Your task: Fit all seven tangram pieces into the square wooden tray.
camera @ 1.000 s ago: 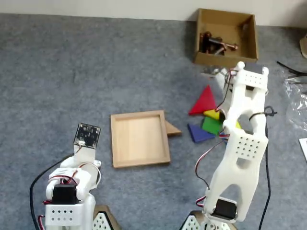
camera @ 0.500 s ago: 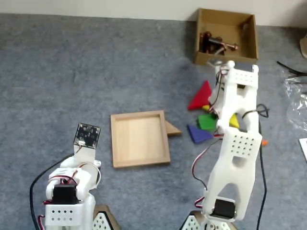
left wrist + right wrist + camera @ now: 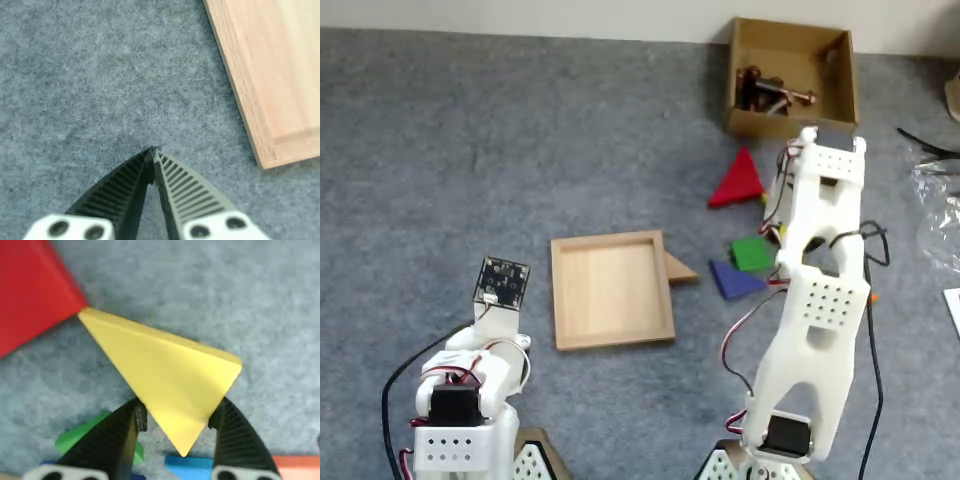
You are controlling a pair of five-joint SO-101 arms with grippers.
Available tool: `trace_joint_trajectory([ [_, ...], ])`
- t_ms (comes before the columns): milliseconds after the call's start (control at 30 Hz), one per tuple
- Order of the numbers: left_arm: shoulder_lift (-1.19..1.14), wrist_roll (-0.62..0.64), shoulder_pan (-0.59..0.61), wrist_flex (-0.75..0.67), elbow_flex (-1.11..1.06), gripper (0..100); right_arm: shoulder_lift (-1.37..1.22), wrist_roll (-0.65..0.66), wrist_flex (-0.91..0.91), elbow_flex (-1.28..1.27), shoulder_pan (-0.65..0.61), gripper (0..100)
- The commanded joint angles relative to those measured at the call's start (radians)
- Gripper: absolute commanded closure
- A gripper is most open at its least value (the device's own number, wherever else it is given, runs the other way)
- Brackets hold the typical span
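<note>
The square wooden tray lies empty on the grey carpet; its pale corner also shows in the left wrist view. My right gripper has its fingers against both sides of a yellow triangle, whose far tip touches the red triangle. In the high view the right arm covers that spot, with the red triangle, a green piece and a blue piece beside it. A tan triangle rests against the tray's right edge. My left gripper is shut over bare carpet left of the tray.
A cardboard box with metal parts stands at the back right. A clear plastic bag and cables lie at the right edge. A small orange piece peeks out beside the right arm. Open carpet stretches left of and behind the tray.
The right arm has swung toward the back; the yellow triangle went with it, and the red triangle slid farther from the green piece. The left arm has kept still.
</note>
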State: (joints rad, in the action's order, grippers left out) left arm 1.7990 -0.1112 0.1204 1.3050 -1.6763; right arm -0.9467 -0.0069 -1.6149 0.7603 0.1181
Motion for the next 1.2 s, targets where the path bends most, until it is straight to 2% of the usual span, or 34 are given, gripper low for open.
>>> trace_joint_trajectory([
  [0,-0.002,0.008,-0.01,0.003,-0.021,99,-0.007,-0.101,-0.012,-0.012,-0.039,85.3],
  [100,-0.002,0.008,-0.01,0.003,-0.021,99,0.002,-0.132,-0.018,-0.008,-0.042,85.4],
  [333,-0.002,0.008,-0.01,0.003,-0.021,99,0.065,0.072,-0.145,0.154,-0.074,85.4],
  [567,-0.002,0.008,-0.01,0.003,-0.021,99,0.143,0.195,-0.145,0.183,-0.076,85.3],
  [800,-0.002,0.008,-0.01,0.003,-0.021,99,0.143,0.256,-0.137,0.186,-0.076,84.9],
  [867,-0.002,0.008,-0.01,0.003,-0.021,99,0.143,0.267,-0.133,0.186,-0.074,81.2],
  [1033,-0.002,0.008,-0.01,0.003,-0.021,99,0.142,0.267,-0.122,0.189,-0.073,64.0],
  [1167,-0.002,0.008,-0.01,0.003,-0.021,99,0.142,0.267,-0.09,0.191,-0.076,60.0],
])
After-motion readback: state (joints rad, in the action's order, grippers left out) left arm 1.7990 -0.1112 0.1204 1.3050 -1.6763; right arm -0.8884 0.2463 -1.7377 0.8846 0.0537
